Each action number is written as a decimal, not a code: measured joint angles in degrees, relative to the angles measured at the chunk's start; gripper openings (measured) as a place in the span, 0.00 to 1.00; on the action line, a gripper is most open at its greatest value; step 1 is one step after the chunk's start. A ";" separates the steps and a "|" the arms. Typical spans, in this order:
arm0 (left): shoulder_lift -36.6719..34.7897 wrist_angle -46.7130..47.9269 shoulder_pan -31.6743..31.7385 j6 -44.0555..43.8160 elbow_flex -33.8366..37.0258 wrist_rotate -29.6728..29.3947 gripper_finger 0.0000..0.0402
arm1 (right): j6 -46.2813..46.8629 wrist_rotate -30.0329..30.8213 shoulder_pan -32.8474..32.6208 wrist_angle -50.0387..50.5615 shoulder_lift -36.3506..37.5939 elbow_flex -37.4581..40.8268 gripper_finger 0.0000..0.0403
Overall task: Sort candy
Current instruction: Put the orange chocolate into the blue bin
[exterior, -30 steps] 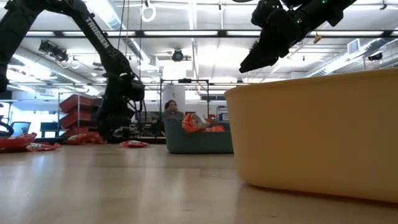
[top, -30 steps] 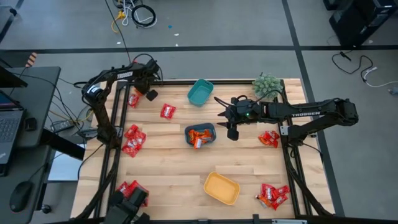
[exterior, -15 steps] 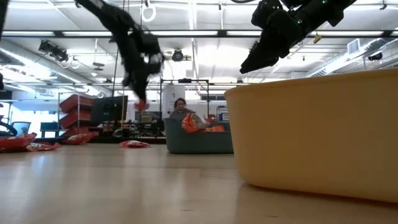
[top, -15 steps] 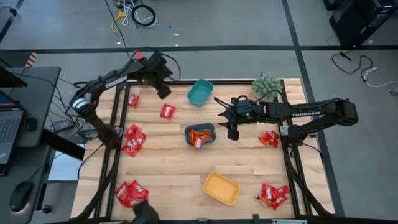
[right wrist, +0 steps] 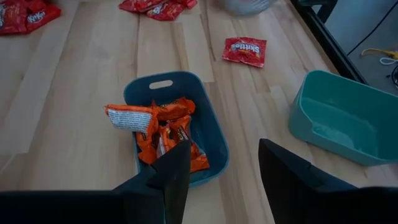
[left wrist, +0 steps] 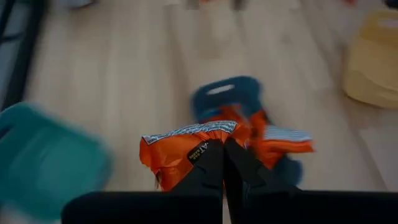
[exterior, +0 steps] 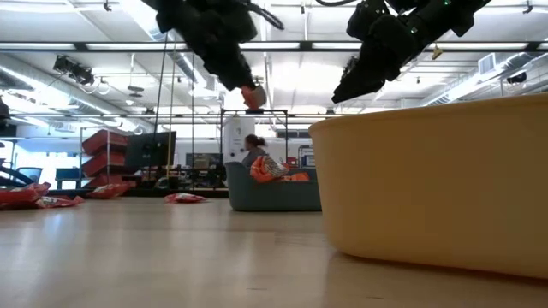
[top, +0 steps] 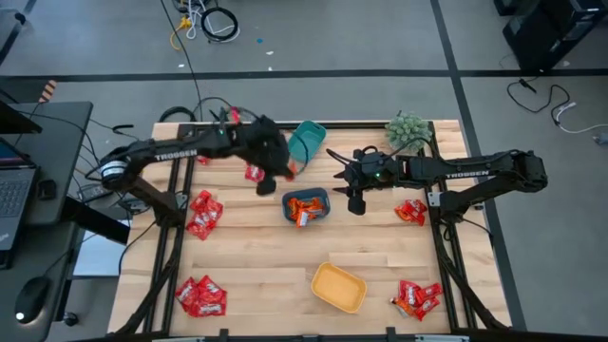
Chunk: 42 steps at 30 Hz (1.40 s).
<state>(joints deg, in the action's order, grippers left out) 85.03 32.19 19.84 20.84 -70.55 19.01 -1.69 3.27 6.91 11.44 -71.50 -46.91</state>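
Orange-wrapped candy (left wrist: 186, 146) is clenched in the left hand (top: 285, 171), now carried from the bench's far-left edge to just beside the dark-blue bin (top: 318, 198). Right hand (top: 354, 195) is held open, unmoved.

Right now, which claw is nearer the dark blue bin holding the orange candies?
Left. The left claw, shut on an orange candy, hangs by the dark blue bin's far-left rim. The right claw, open, hangs off its right side, slightly farther.
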 joint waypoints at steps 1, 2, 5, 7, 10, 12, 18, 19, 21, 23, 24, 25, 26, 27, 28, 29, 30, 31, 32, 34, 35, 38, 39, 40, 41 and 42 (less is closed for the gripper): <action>0.00 -1.94 -1.32 0.39 1.03 1.08 0.00 | 0.02 -0.18 -0.07 0.17 0.00 -0.01 0.43; 0.00 -4.46 -2.50 0.84 2.16 3.49 0.00 | 0.02 -0.22 -0.12 0.44 0.00 -0.01 0.43; -0.02 -10.64 -5.52 1.03 5.43 10.01 0.00 | 0.02 -0.27 -0.12 0.85 0.00 -0.01 0.43; 0.00 -14.36 -7.21 1.03 7.38 10.78 0.00 | 0.02 -0.27 -0.12 0.86 0.00 -0.01 0.43; 0.12 -18.25 -8.74 0.47 9.64 10.70 0.00 | -0.21 -0.27 -0.12 0.81 0.00 -0.01 0.43; 0.63 -21.02 -9.67 -0.52 11.00 10.61 0.00 | -0.26 -0.27 -0.08 0.81 0.00 -0.01 0.43; 4.88 -23.97 -11.84 -2.69 14.02 8.13 0.00 | -0.02 -0.27 -0.08 0.73 0.00 -0.01 0.43; 5.82 -24.28 -12.01 -2.76 14.14 6.97 0.00 | -0.02 -0.27 -0.08 0.73 0.00 -0.01 0.43; 7.47 -24.05 -12.07 -2.80 14.33 5.47 0.00 | -0.02 -0.27 -0.08 0.69 0.00 -0.01 0.43; 9.10 -24.74 -12.09 -2.91 14.31 4.39 0.00 | -0.02 -0.27 -0.08 0.66 0.00 -0.01 0.43; 9.82 -24.87 -12.09 -3.02 14.31 4.00 0.00 | -0.02 -0.27 -0.08 0.70 0.00 -0.01 0.43; 10.42 -25.19 -12.09 -3.04 14.31 2.96 0.00 | -0.02 -0.26 -0.07 0.70 0.00 -0.01 0.43; 11.00 -25.33 -12.09 -3.06 14.29 2.23 0.00 | -0.02 -0.27 -0.03 0.73 0.00 -0.01 0.43; 11.44 -25.38 -12.09 -3.08 14.20 1.51 0.00 | -0.01 -0.26 -0.01 0.81 0.00 -0.01 0.43; 11.95 -25.49 -12.09 -3.08 14.19 0.56 0.00 | 0.00 -0.26 -0.01 0.81 0.00 -0.01 0.43; 12.37 -25.40 -12.09 -3.07 14.19 -0.68 0.00 | -0.02 -0.24 -0.01 0.83 0.00 -0.01 0.43; 12.83 -25.16 -12.09 -3.09 14.20 -2.66 0.00 | -0.01 -0.25 -0.01 0.86 0.00 -0.01 0.43; 13.04 -24.93 -12.09 -3.10 14.23 -4.68 0.00 | 0.00 -0.24 -0.02 0.84 0.00 -0.01 0.43; 13.07 -24.74 -12.09 -3.12 14.28 -7.06 0.00 | 0.01 -0.24 -0.01 0.87 0.00 -0.01 0.43; 12.94 -25.64 -12.09 -3.18 14.17 -11.57 0.00 | 0.23 -0.24 -0.01 0.88 0.00 -0.01 0.43; 12.94 -25.61 -12.09 -3.18 13.95 -13.23 0.00 | 0.23 -0.24 -0.01 0.88 0.00 -0.01 0.43; 12.94 -25.23 -12.09 -3.40 13.38 -17.06 0.00 | 0.22 -0.24 -0.01 0.88 0.00 -0.01 0.43; 12.94 -25.43 -12.09 -3.45 13.30 -18.13 0.00 | 0.26 -0.24 -0.01 0.88 0.00 -0.01 0.43; 12.94 -25.60 -12.09 -3.47 13.24 -18.69 0.00 | 0.30 -0.24 -0.01 0.88 0.00 -0.01 0.43; 12.94 -25.56 -12.09 -3.50 13.23 -19.35 0.00 | 0.43 -0.24 -0.01 0.88 0.00 -0.01 0.43; 12.94 -25.50 -12.09 -3.48 13.23 -19.48 0.01 | 0.51 -0.24 -0.01 0.88 0.00 -0.01 0.43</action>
<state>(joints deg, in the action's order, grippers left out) 97.97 6.69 7.75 17.37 -57.32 -0.47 -1.19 3.03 6.90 12.32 -71.50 -46.92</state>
